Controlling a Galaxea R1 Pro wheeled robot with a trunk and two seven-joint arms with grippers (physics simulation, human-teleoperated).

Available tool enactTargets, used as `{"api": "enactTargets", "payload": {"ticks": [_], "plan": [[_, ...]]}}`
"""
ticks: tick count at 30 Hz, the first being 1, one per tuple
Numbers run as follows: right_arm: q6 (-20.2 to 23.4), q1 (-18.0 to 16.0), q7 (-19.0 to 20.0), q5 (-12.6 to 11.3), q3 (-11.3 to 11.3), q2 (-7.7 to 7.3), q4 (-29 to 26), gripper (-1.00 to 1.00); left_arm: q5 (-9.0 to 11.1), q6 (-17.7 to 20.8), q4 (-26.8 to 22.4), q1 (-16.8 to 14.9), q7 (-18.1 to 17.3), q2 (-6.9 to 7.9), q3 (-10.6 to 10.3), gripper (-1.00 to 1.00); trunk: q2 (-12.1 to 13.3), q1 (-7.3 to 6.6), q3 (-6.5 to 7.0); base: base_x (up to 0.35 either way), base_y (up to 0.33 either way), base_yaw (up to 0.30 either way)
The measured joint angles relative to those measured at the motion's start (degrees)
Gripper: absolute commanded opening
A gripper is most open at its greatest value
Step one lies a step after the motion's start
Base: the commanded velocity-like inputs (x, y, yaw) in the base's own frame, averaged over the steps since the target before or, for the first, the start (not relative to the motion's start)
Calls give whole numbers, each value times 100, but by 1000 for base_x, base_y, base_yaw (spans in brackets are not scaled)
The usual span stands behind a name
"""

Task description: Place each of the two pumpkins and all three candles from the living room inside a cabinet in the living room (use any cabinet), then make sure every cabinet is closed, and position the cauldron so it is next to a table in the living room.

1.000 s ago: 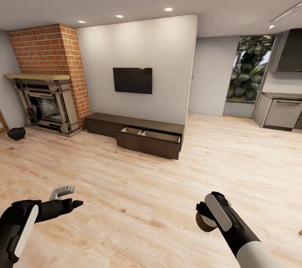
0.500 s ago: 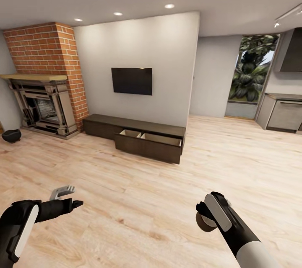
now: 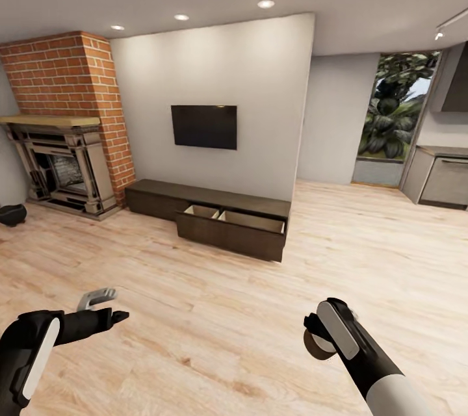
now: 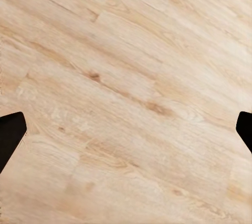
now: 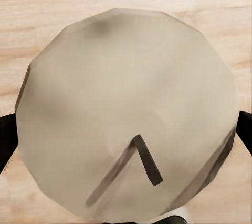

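R gripper [image 3: 317, 338] near right, low over the floor, clamped on a pale beige round candle [image 5: 126, 129]; in R wrist view the candle's faceted disc face sits between the two dark fingertips [image 5: 6, 137], a bent dark wick across it. In head view just a brownish-beige bit of candle [image 3: 315, 346] pokes out under the black wrist.

L gripper [image 3: 104, 309] near left, holding nothing, fingers spread wide apart; L wrist view has the dark tips [image 4: 10, 134] at opposite edges w/ bare wood floor [image 4: 126, 98] between.

Cabinet [image 3: 208, 211], long low dark brown, far centre against the white wall, under a wall TV [image 3: 204, 126]. Its right-hand drawer [image 3: 234, 231] is pulled out toward the room, two pale beige compartments open on top; can't tell if anything's inside.

Cauldron [image 3: 11, 214], small black pot, on floor at far left edge, just in front of the fireplace [image 3: 58, 166] w/ red brick chimney. Well apart from cabinet.

Far right: window w/ greenery [image 3: 393, 114], grey kitchen unit [image 3: 442, 179].
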Motion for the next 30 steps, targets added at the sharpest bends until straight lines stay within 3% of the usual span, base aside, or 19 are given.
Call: {"api": "enactTargets", "payload": {"ticks": [30], "plan": [[0,0,0,1,18,5,0,-100,0,0,0,0,0,0,0,100,0,0,0,312,17,0]]}}
